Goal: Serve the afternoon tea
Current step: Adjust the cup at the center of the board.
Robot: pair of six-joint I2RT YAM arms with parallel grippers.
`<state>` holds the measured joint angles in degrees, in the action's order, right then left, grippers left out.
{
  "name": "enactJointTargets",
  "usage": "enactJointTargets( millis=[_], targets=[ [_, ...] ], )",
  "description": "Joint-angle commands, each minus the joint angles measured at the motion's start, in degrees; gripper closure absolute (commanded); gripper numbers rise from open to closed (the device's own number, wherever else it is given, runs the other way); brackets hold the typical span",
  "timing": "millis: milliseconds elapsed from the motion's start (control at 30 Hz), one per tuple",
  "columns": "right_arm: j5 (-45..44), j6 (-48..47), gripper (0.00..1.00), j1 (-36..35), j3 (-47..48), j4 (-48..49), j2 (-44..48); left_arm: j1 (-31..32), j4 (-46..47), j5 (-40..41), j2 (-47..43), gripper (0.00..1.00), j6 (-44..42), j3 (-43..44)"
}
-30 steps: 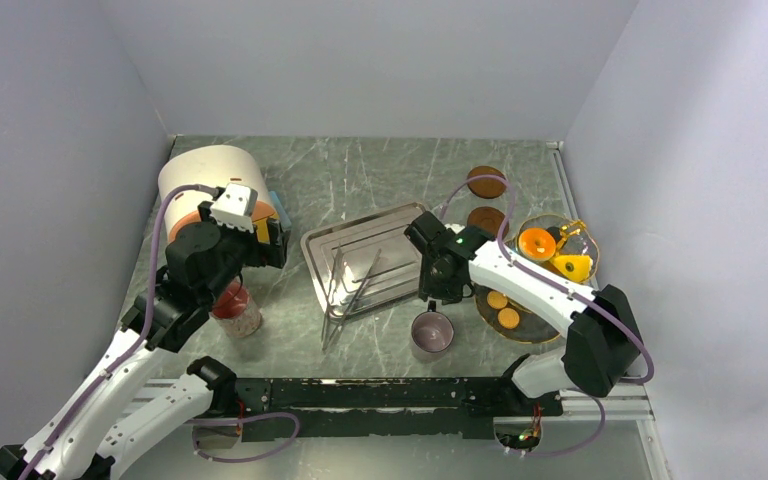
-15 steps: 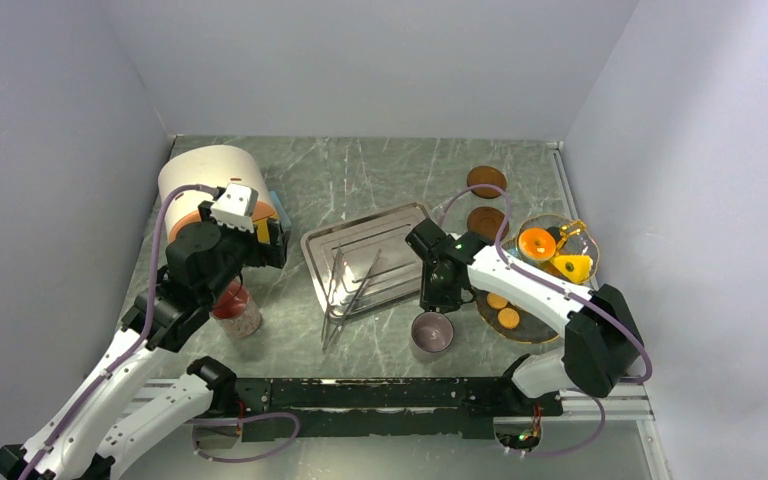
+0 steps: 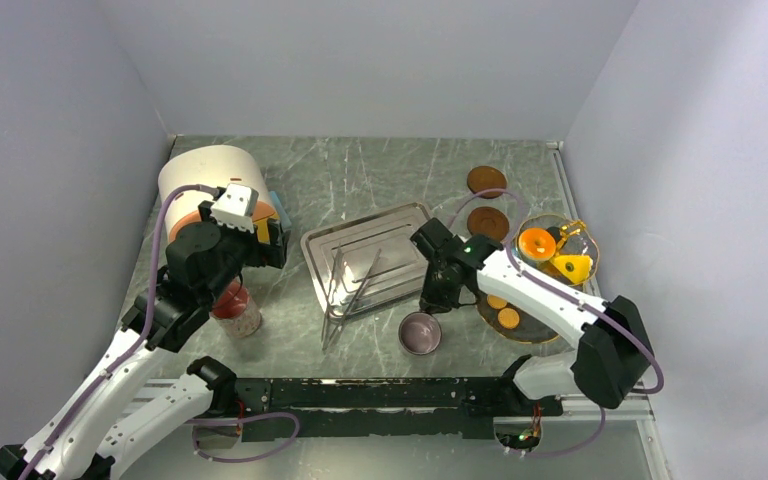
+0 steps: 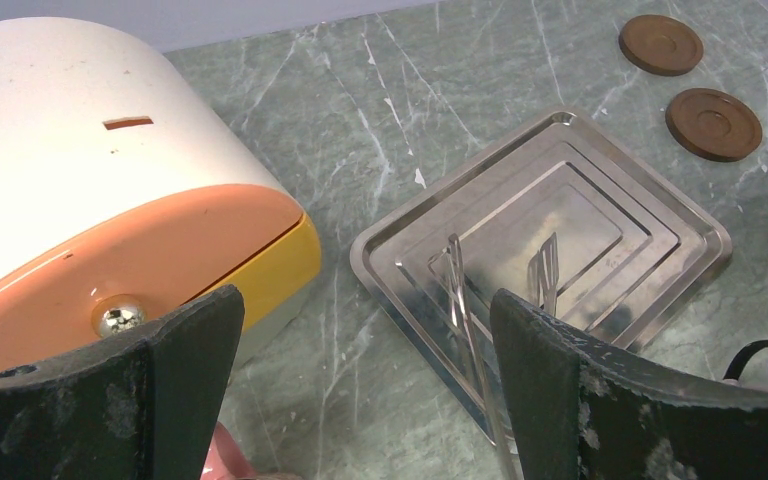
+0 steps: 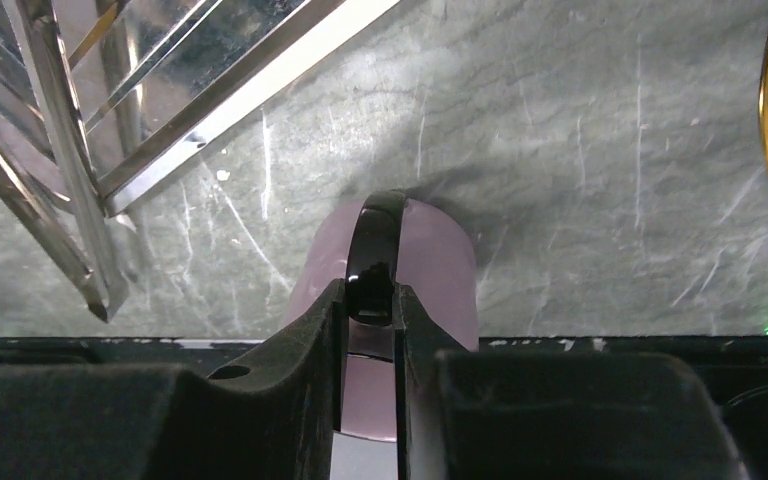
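Observation:
The small pinkish metallic mug [image 3: 420, 332] stands on the marble near the front rail, below the tray's near corner. My right gripper [image 3: 436, 297] reaches down to it and is shut on its dark handle [image 5: 374, 250]; the mug's body [image 5: 440, 270] shows just beyond the fingers in the right wrist view. Two orange round treats [image 3: 503, 310] lie on a gold-rimmed glass plate [image 3: 535, 338] to the right of the mug. My left gripper [image 4: 365, 300] hangs wide open with nothing between its fingers, above the red-lidded jar [image 3: 237, 312] at the left.
A steel tray [image 3: 400, 218] with metal tongs [image 3: 352, 285] lies mid-table. A white and orange bread box [image 3: 205, 180] stands at the back left. Two brown coasters [image 3: 486, 181] and a glass dish [image 3: 582, 232] with orange and yellow pieces sit at the right.
My right gripper has closed on the mug's handle, and the mug has shifted a little to the left. The left arm has not moved.

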<state>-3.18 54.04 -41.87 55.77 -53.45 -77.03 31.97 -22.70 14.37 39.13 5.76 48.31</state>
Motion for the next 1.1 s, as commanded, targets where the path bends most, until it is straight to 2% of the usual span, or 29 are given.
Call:
enactJointTargets(
  millis=[0, 200, 467, 633, 900, 1067],
  targets=[
    [3.67, 8.21, 1.00, -0.34, -1.78, -0.12, 3.25, 0.16, 0.29, -0.56, -0.93, 0.03, -0.75, -0.09],
    [10.44, 18.77, 1.00, -1.45, -9.36, 6.03, 7.87, 0.18, 0.48, -0.48, -2.03, 0.03, -0.75, -0.24],
    [8.65, 35.24, 1.00, -3.35, -15.14, 14.12, 15.86, 0.15, 0.55, -1.25, -1.97, 0.03, -0.75, -0.08],
    [6.93, 41.72, 1.00, -4.07, -16.34, 12.72, 17.27, 0.19, 0.29, -0.80, -2.09, 0.03, -0.75, -0.05],
    [5.38, 41.36, 0.78, -4.36, -14.00, 10.67, 18.76, 0.20, 0.39, -0.62, -2.50, 0.03, -0.88, -0.11],
    [6.71, 37.98, 0.71, -4.43, -13.14, 10.71, 18.25, 0.20, 0.33, -0.56, -2.49, 0.03, -0.84, -0.06]
  ],
)
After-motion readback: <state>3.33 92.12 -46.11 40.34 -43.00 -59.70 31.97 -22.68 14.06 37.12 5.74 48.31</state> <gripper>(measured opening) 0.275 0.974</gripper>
